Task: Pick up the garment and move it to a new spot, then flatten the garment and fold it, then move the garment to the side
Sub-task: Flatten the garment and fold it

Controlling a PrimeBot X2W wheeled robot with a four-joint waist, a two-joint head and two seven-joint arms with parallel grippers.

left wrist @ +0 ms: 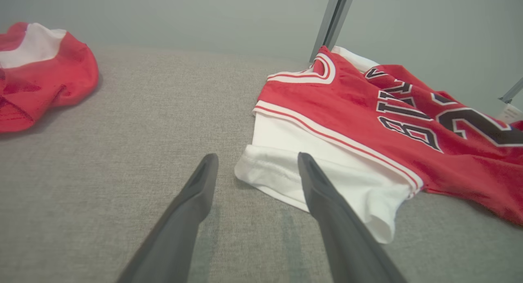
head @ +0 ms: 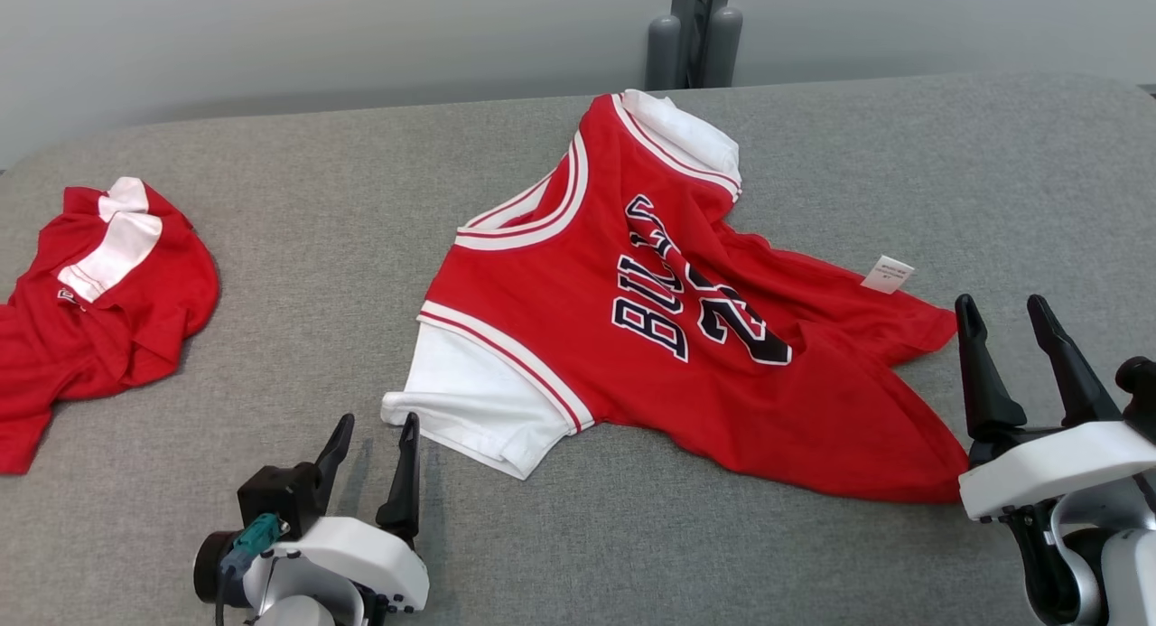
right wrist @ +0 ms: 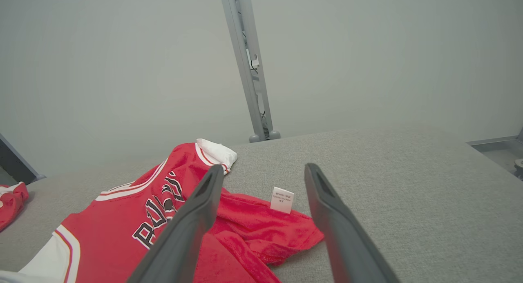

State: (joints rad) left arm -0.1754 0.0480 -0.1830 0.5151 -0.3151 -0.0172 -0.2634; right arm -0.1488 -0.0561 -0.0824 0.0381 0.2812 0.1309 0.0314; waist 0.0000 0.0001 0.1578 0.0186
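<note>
Though mostly flat, the red jersey [head: 560, 292] wrinkles on coarse grey fabric [head: 316, 274].

The jersey [head: 578, 328] is noted as red, with white sleeves, white-and-red striped trim and dark lettering outlined in white. A white label [head: 887, 274] is recorded on it. The table [head: 316, 274] is covered in grey woven fabric. A second garment [head: 135, 310] is red with white panels.

Soft, even, bright light; wrist-view edges blurred.
</note>
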